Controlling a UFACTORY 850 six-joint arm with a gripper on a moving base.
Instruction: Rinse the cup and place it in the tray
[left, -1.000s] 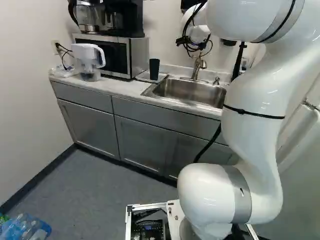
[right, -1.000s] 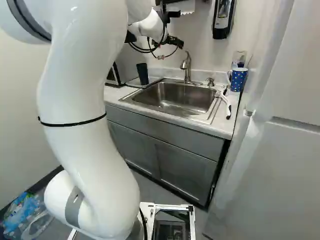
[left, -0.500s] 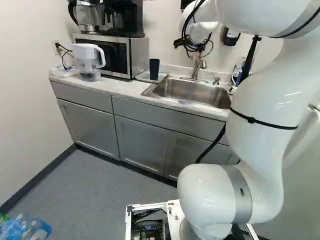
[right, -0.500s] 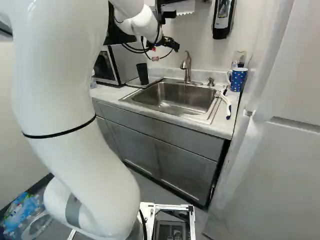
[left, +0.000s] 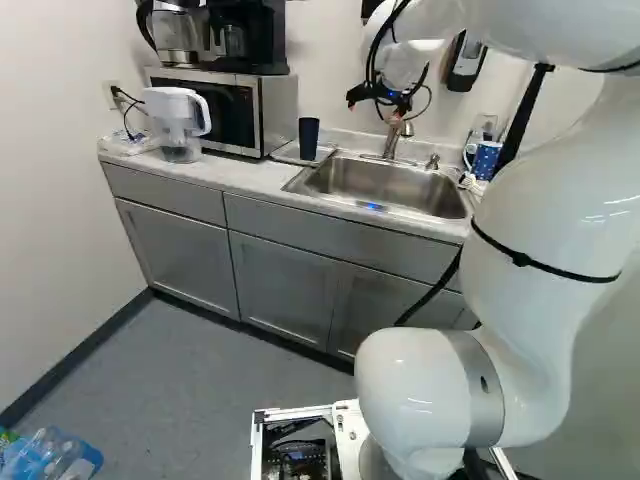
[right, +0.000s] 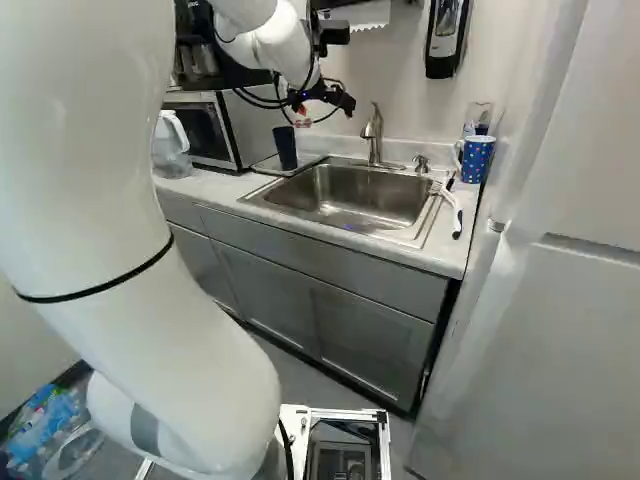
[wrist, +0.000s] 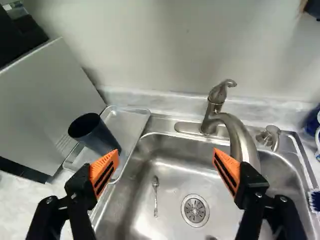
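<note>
The cup (wrist: 95, 134) stands upright in the tray (wrist: 134, 112), beside the tool (wrist: 166, 152), on its microwave side, and ahead of the nearer pad without being between the two. The tool is spread wide and pinches nothing.

The tray lies on the tabletop (right: 215, 186) between the microwave (left: 272, 110) and the sink (wrist: 137, 205). The sink's basin opens under and ahead of the tool, with a spoon (wrist: 155, 195) and the drain (wrist: 195, 210) in it. Ahead of the other pad, the faucet (wrist: 239, 135) arches over the basin; no water shows running from it. Farther out on that side, beyond the sink, is a spotted mug (right: 477, 160).

As for progress, the work looks to be starting: cup in tray, tool yet to pick it up. Whether it was rinsed cannot be told from here, though the tool's approach suggests not. What seems left is grasping the cup, rinsing it and placing it in the tray.
</note>
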